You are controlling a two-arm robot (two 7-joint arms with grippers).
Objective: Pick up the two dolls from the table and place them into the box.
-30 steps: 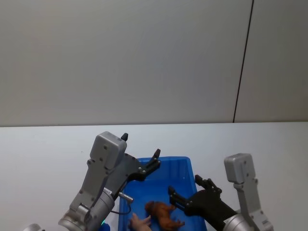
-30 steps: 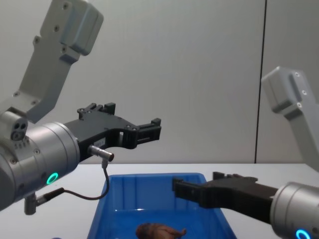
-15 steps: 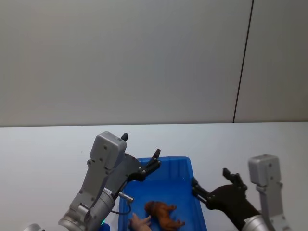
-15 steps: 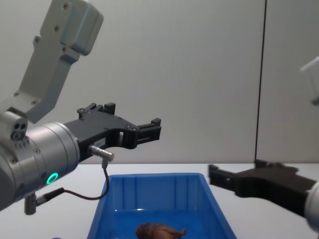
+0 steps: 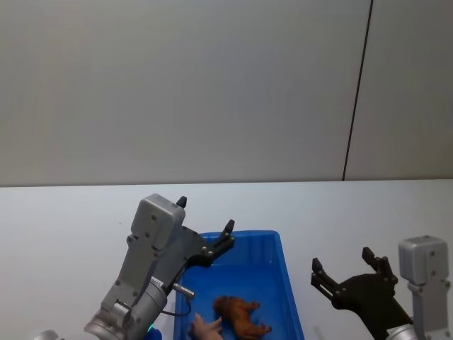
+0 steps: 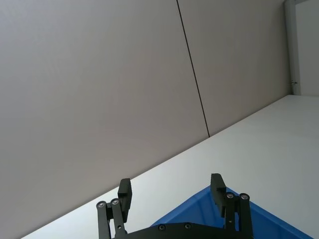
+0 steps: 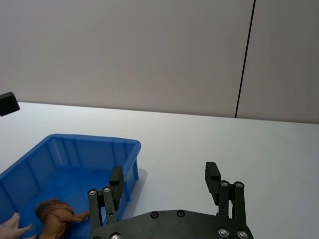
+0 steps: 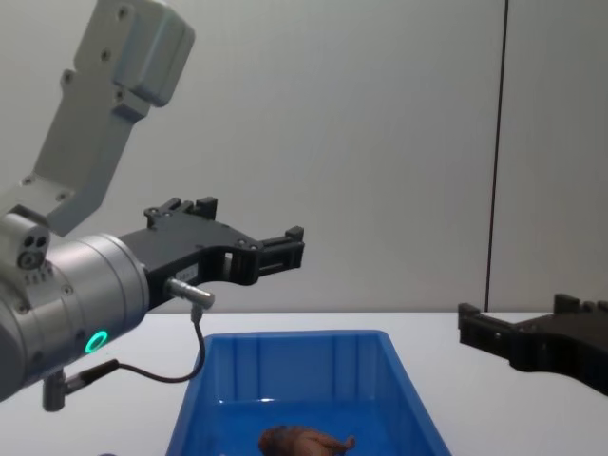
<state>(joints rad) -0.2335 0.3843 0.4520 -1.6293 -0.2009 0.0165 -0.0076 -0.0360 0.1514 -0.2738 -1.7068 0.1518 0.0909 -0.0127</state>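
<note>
The blue box [image 5: 289, 287] sits on the white table [image 5: 64, 234] just in front of me. Both dolls lie inside it: the reddish-brown one [image 5: 241, 315] near the middle and the pale pink one [image 5: 205, 327] beside it on the left. My left gripper [image 5: 207, 212] hangs open and empty above the box's far left corner. To the right of the box, my right gripper [image 5: 342, 258] hovers open and empty over bare table. The right wrist view shows its fingers [image 7: 164, 170] clear of the box [image 7: 125, 144], with the brown doll [image 7: 55, 211] and pink doll [image 7: 10, 229] inside.
A plain grey wall with one dark vertical seam [image 5: 357, 92] stands behind the table. White tabletop extends left, right and beyond the box. A thin cable [image 8: 157, 372] loops under my left wrist.
My right gripper has drawn back to the right, from over the box's right side to above the table beside it. The left arm and both dolls have stayed put.
</note>
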